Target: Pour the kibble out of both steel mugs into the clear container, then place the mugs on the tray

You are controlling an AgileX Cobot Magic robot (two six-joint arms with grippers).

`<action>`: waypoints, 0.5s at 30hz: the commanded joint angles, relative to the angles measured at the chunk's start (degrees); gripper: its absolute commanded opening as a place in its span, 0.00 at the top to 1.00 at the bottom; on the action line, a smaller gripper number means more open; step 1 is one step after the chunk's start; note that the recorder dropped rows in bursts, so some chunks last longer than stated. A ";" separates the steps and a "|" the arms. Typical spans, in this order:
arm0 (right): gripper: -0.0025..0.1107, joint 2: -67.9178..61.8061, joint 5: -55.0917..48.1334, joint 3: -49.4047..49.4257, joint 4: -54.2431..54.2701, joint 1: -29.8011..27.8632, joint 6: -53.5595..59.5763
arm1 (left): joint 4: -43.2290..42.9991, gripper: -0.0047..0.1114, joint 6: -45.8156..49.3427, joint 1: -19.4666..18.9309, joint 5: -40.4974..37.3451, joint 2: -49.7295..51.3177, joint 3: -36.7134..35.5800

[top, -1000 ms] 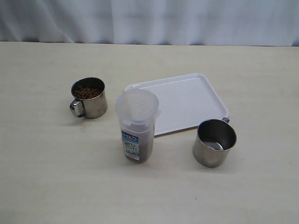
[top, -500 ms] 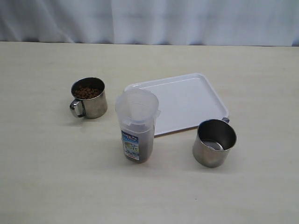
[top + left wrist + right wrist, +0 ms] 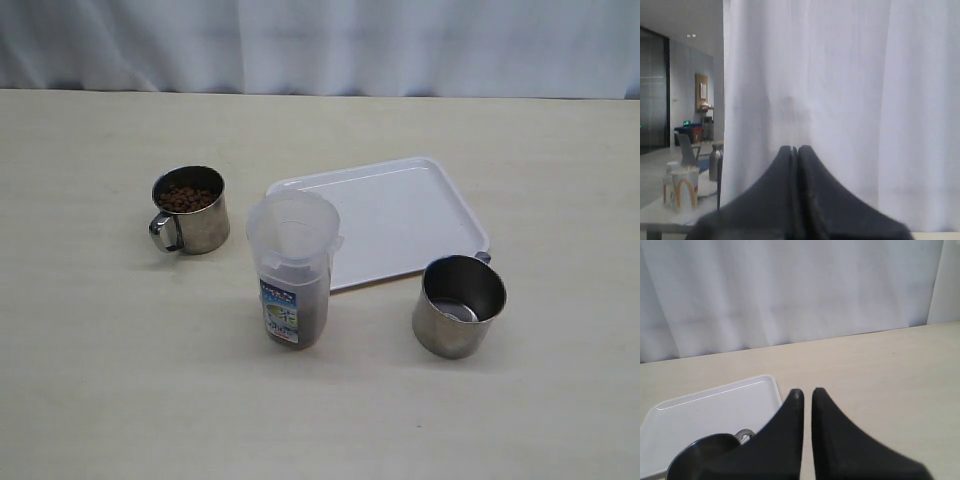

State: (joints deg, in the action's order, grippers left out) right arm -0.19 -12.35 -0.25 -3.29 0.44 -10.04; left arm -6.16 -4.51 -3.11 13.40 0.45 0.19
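from the exterior view the pale wooden tabletop (image 3: 100, 400) carries everything. a tall frosted clear plastic container (image 3: 293, 268) stands about the middle, with dark brown pellets showing low down behind its blue-and-white label. toward the left edge and a little farther back sits a short shiny steel mug (image 3: 195, 225) filled with round brown kibble (image 3: 187, 198), its handle turned to the near left. a flat white rectangular tray (image 3: 390, 215) lies behind the container, toward the far right. a second steel mug (image 3: 458, 305) stands at the tray's near right corner, its inside bright and bare; whether it touches the rim i cannot tell.

the grippers show only in their own wrist views. the left gripper (image 3: 797, 150) has its black fingers pressed together on nothing. that view takes in only a white curtain (image 3: 840, 75) and, past the curtain's edge, a blurred side room with a paper cup (image 3: 684, 187). the right gripper (image 3: 807, 392) is drawn in to a thin slit, empty, above the tabletop beside the tray. the second mug is cut off there by the picture's edge and partly behind a finger, with just its rim and handle loop showing.
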 commanded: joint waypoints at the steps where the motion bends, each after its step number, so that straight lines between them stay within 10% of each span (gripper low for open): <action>1: 0.94 0.19 -0.32 0.25 -0.02 -0.30 0.34 | -13.29 0.96 -11.15 0.47 8.45 8.37 -0.19; 4: 0.94 0.19 -0.32 0.25 -0.02 -0.30 0.34 | -30.24 0.96 -19.72 0.47 19.17 20.85 -0.19; 15: 0.94 0.19 -0.32 0.25 -0.02 -0.30 0.34 | -20.44 0.96 -8.13 0.47 44.35 67.20 1.48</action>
State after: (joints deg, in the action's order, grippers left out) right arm -0.19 -12.35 -0.25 -3.29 0.44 -10.04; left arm -28.40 -14.88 -2.97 52.80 59.86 0.19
